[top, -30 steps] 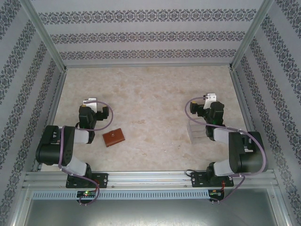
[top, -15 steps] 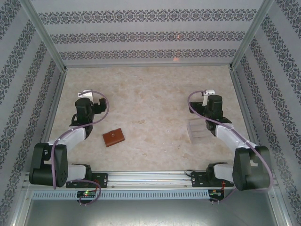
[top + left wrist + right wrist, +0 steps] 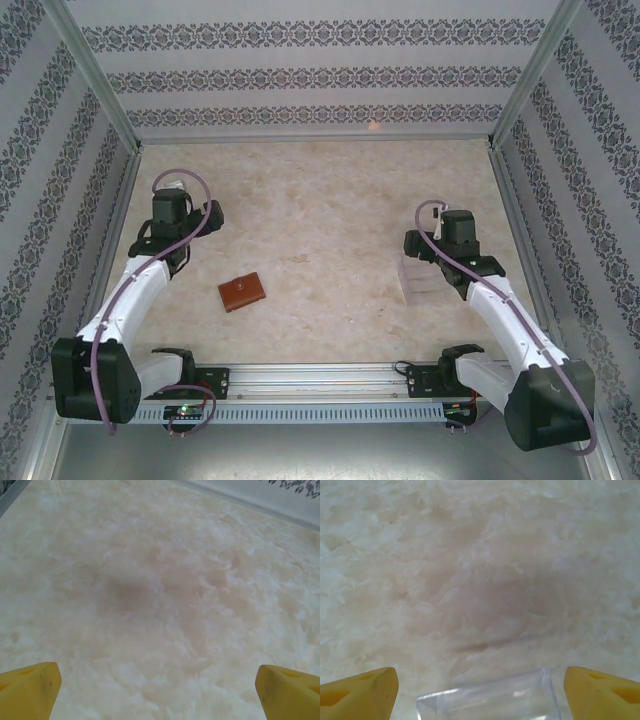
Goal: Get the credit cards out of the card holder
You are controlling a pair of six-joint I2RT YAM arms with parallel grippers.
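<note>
Top external view: we see the card holder (image 3: 242, 292) lying closed and flat on the surface (image 3: 320, 210), left of centre toward the near edge, closer to the left arm than to the right. In the left wrist view we find the left end effector (image 3: 160, 692) spread wide, its yellow fingers (image 3: 27, 690) above bare surface. In the right wrist view the right end effector (image 3: 480, 695) is likewise spread, and a clear plastic box (image 3: 487, 700) sits between its fingertips, apart from both.
</note>
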